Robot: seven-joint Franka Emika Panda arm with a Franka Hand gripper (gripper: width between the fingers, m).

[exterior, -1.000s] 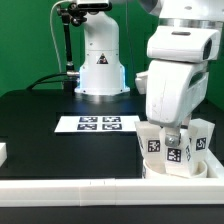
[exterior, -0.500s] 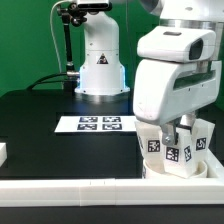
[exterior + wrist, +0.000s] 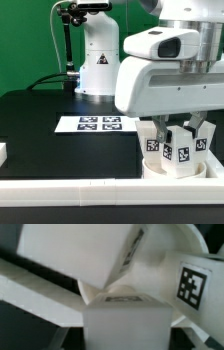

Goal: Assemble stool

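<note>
The hand (image 3: 180, 128) was held directly above the seat (image 3: 176, 168), among its upright legs (image 3: 183, 150) (fingers partly open).

We saw a flat black table (image 3: 40, 115) carrying everything in the exterior view. Flat on it near the middle lay the thin white marker board (image 3: 97, 124) with its black-and-white tags, and a long white border rail (image 3: 70, 186) ran along the near edge. At the exterior view's right, the white plastic stool (image 3: 176, 152), with its upright tagged legs, rested on the table just behind that rail.
</note>
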